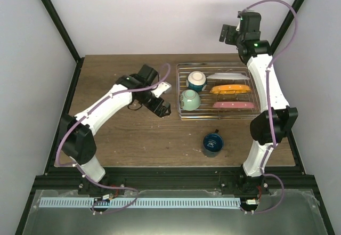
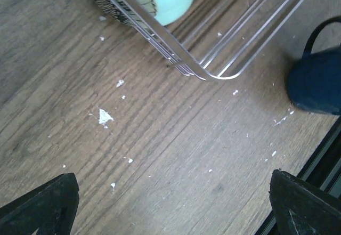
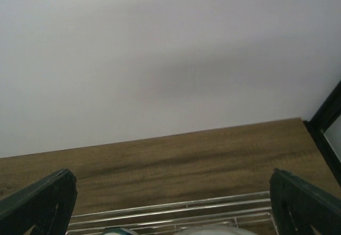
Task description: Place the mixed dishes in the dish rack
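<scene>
Dish rack (image 1: 224, 114) sits at 2 o'clock on the bench (image 1: 122, 139), close to the right edge. It holds a cream bowl (image 1: 196, 80), a pale green bowl (image 1: 190, 100), and an orange plate (image 1: 230, 89) and pink plate (image 1: 233, 105) on edge. Dark blue mug (image 1: 212, 143) stands apart at the rack's 6 o'clock, near the front edge. Left jaws spread, empty, just off the rack's 8 o'clock corner, open bench at their 9 o'clock. Right jaws spread, empty, raised beyond the rack's 12 o'clock.

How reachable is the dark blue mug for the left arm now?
Probably reachable, yes: the dark blue mug stands outside the dish rack, only bare tabletop between it and the open left gripper.
</scene>
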Robot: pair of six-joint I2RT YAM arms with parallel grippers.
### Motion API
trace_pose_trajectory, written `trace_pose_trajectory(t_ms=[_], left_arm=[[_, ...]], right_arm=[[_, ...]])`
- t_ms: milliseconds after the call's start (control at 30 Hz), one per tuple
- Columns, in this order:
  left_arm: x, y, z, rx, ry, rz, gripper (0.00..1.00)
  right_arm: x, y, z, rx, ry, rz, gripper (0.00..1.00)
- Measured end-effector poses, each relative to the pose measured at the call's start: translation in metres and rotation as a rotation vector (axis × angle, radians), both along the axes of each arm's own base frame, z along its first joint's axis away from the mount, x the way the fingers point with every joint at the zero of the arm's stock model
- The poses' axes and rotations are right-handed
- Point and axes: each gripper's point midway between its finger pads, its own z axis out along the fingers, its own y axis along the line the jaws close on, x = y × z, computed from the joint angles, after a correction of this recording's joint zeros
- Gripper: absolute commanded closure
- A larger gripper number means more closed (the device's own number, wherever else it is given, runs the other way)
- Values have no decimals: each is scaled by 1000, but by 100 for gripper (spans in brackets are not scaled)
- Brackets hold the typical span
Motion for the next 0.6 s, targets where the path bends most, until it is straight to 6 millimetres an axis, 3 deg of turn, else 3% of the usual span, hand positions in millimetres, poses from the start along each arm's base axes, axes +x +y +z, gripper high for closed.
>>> trace_pose_trajectory(t_ms=[100,267,600], left_arm=[[-9,-6,-3,39,-14,-40,1],[-34,-40,-9,88,-33,-162,2],[-68,-103,-25,112,-49,-328,2]], right_arm=[[-2,-8,-10,29,38,-26,0],[-3,-14,-28,48,88,-37,0],[-7,-58,-94,55,230,-98,0]])
